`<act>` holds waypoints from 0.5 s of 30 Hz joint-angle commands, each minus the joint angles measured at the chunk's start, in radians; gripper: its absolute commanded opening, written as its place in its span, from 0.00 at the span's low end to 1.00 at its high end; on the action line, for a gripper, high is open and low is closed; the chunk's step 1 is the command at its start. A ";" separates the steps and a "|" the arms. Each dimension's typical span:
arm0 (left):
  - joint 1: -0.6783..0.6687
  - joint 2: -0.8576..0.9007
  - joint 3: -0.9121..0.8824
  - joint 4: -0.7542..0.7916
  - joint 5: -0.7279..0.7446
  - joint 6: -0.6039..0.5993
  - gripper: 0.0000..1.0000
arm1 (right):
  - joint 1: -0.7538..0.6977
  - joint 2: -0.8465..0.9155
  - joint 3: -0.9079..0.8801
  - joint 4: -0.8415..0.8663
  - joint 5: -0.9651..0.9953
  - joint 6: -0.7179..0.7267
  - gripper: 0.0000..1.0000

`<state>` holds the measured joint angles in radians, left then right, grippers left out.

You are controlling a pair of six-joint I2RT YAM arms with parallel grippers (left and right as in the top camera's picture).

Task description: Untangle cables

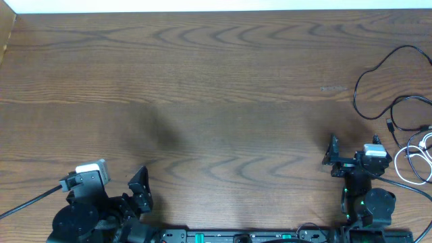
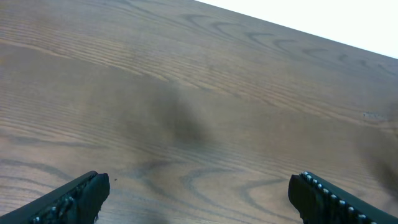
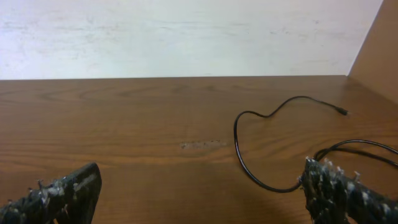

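The right hand (image 1: 333, 156) hangs with its fingers spread wide and nothing between them, low over the brown wood-grain tabletop (image 1: 202, 101). The thin black cable (image 1: 356, 98) curls in open loops just beyond it toward the tabletop's right edge, running mostly near-to-far, and a coiled thin white cable (image 1: 397, 164) lies beside it. The left hand (image 1: 143, 190), equally wide and empty, sits well apart, so the right arm looks better placed.

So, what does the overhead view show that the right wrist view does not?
Only overhead: the left gripper, open, and the white cable at the table's right edge. Only right wrist: the far plug end of the black cable and a wooden side panel. Both: the right gripper, open and empty, and the black cable looping ahead of it.
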<state>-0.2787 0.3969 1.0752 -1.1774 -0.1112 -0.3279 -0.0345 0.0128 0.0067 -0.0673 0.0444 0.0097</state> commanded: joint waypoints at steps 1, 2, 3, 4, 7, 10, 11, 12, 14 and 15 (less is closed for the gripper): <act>0.000 0.001 0.006 0.001 -0.013 0.012 0.97 | -0.005 -0.007 -0.001 -0.003 0.005 -0.015 0.99; 0.000 0.001 0.006 0.001 -0.013 0.012 0.97 | -0.005 -0.007 -0.001 -0.004 0.005 -0.015 0.99; 0.000 0.001 0.006 0.001 -0.013 0.012 0.97 | -0.005 -0.007 -0.001 -0.003 0.005 -0.015 0.99; 0.000 0.001 0.006 0.001 -0.013 0.012 0.97 | -0.005 -0.007 -0.001 -0.004 0.005 -0.015 0.99; 0.000 0.001 0.006 0.001 -0.013 0.012 0.97 | -0.005 -0.007 -0.001 -0.004 0.005 -0.015 0.99; 0.000 0.001 0.006 0.001 -0.013 0.012 0.97 | -0.005 -0.007 -0.001 -0.003 0.005 -0.015 0.99; 0.001 0.000 0.006 0.001 -0.017 0.025 0.97 | -0.005 -0.007 -0.001 -0.003 0.005 -0.015 0.99; 0.002 0.000 0.005 -0.004 -0.019 0.028 0.97 | -0.005 -0.007 -0.001 -0.003 0.005 -0.015 0.99; 0.016 0.000 -0.004 -0.002 -0.017 0.027 0.97 | -0.005 -0.007 -0.001 -0.004 0.005 -0.015 0.99; 0.050 -0.001 -0.021 0.006 -0.018 0.028 0.97 | -0.005 -0.007 -0.001 -0.004 0.005 -0.015 0.99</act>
<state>-0.2741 0.3969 1.0752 -1.1782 -0.1116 -0.3161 -0.0345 0.0128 0.0067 -0.0669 0.0444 0.0093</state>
